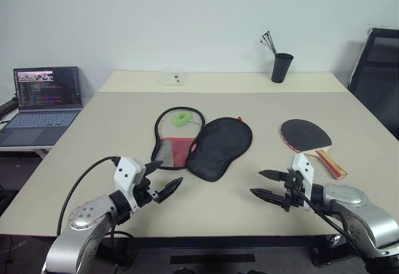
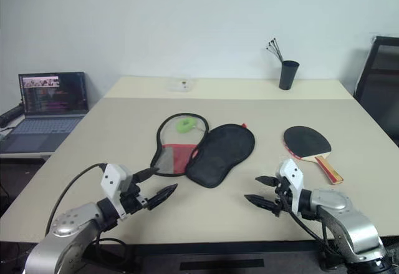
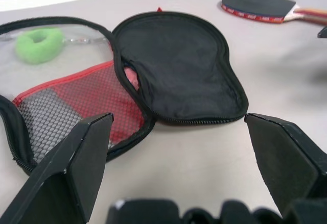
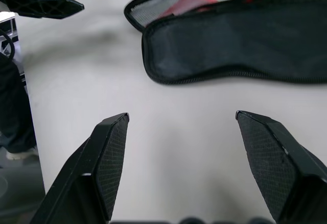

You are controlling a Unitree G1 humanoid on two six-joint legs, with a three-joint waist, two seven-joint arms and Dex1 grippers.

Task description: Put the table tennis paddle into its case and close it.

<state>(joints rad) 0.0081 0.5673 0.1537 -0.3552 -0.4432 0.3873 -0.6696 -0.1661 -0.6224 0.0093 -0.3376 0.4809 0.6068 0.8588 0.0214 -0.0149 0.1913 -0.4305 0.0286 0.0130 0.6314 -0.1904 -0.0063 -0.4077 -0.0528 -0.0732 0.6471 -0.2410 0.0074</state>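
Black fingers of the left gripper (image 1: 163, 178) stand wide apart with nothing between them, hovering over bare tabletop. Just beyond their tips lies the case (image 1: 202, 140), unzipped and spread flat in two lobes: the nearer-left half shows a red lower panel with grey mesh and a green ring tag (image 1: 181, 119) toward its far end, the other half is plain black fabric lining edged by the zip. The right gripper (image 1: 267, 185) also has its fingers spread, holding nothing, over the table's near edge; the case lies ahead of its tips and toward the other gripper.

Beyond the right gripper's fingers, on the outer side away from the case, the table tennis paddle (image 1: 307, 136) lies flat, black rubber up, red edge showing, its light wooden handle with a red stripe pointing back toward that arm. Paddle and case are well apart.

The left wrist view gives the mesh weave and zip teeth closely; the right wrist view catches the left gripper's fingertips across the table.

Farther out stand a black cup (image 1: 281, 68) of thin sticks, a small clear container (image 1: 172, 77), and an open laptop (image 1: 42, 104) on a side surface. A black chair (image 1: 378, 68) is past the table's far right corner.
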